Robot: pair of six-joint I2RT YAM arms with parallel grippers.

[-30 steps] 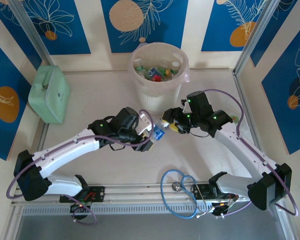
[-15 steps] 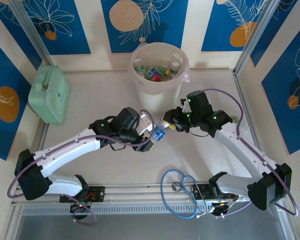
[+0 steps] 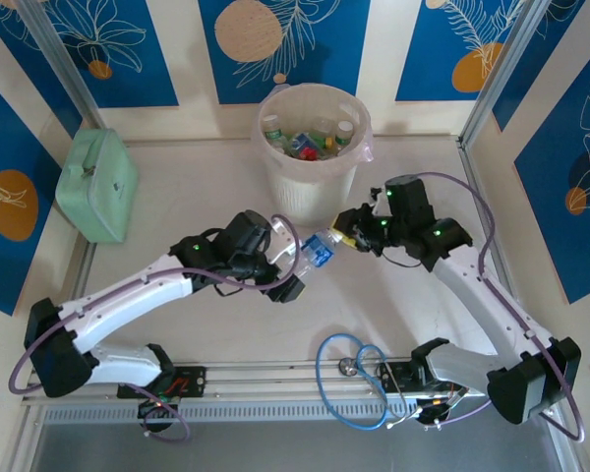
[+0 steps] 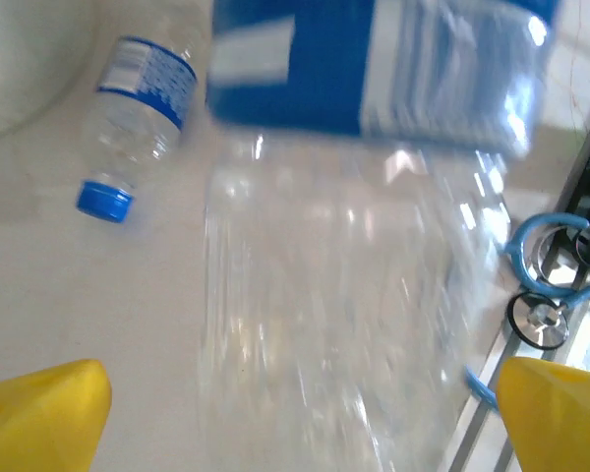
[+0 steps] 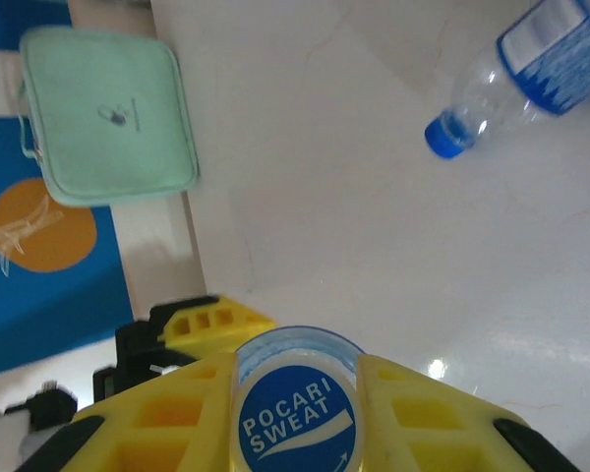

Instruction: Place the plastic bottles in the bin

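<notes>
Top external view had the clear blue-labelled bottle (image 3: 318, 251) mid-frame between both arms, just below the bin (image 3: 315, 187), which already held several bottles (image 3: 305, 144). Over on the wrist view, the right hand (image 5: 297, 369) was clamped on its Pocari Sweat cap (image 5: 297, 418). And the left hand (image 4: 297, 423) stood wide apart, yellow fingertips (image 4: 39, 418) at the lower corners, the blurred bottle body between them. Another bottle (image 4: 138, 103) lay on the counter (image 4: 98, 295), upper left.
</notes>
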